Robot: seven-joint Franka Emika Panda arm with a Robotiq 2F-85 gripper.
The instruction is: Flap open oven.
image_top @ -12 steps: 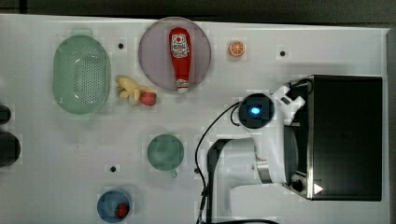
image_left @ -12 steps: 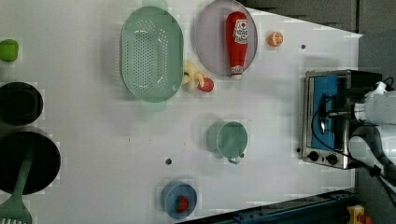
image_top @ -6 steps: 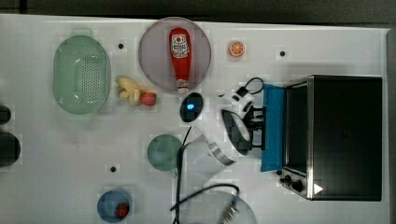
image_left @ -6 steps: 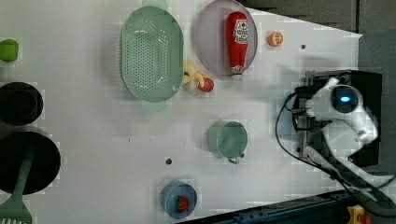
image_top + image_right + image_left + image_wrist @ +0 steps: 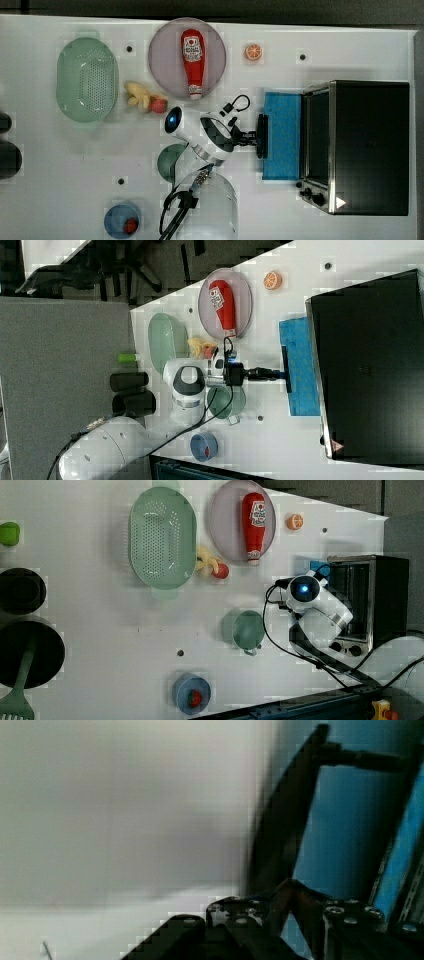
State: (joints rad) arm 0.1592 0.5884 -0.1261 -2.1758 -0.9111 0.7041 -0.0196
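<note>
The black boxy oven (image 5: 370, 145) stands at the top view's right. Its blue glass flap door (image 5: 282, 135) lies folded down flat on the table, and the cavity behind the silver frame is exposed. My gripper (image 5: 255, 136) reaches slanting down to the door's black bar handle (image 5: 261, 136) and is shut on it. In the right view the gripper (image 5: 280, 374) meets the handle (image 5: 286, 370) at the door's (image 5: 300, 365) outer edge. The wrist view has the dark handle bar (image 5: 290, 820) running in front of the blue glass (image 5: 340, 830).
A ketchup bottle (image 5: 192, 60) lies on a pink plate beside an orange slice (image 5: 253, 52). A green colander (image 5: 87, 80), toy fruit (image 5: 145, 100), a green cup (image 5: 170, 160) under my arm and a blue bowl (image 5: 121, 220) occupy the top view's left half.
The oven door has swung from shut to flat open. My arm has drawn back from over the oven toward the top view's left, with the handle in my gripper.
</note>
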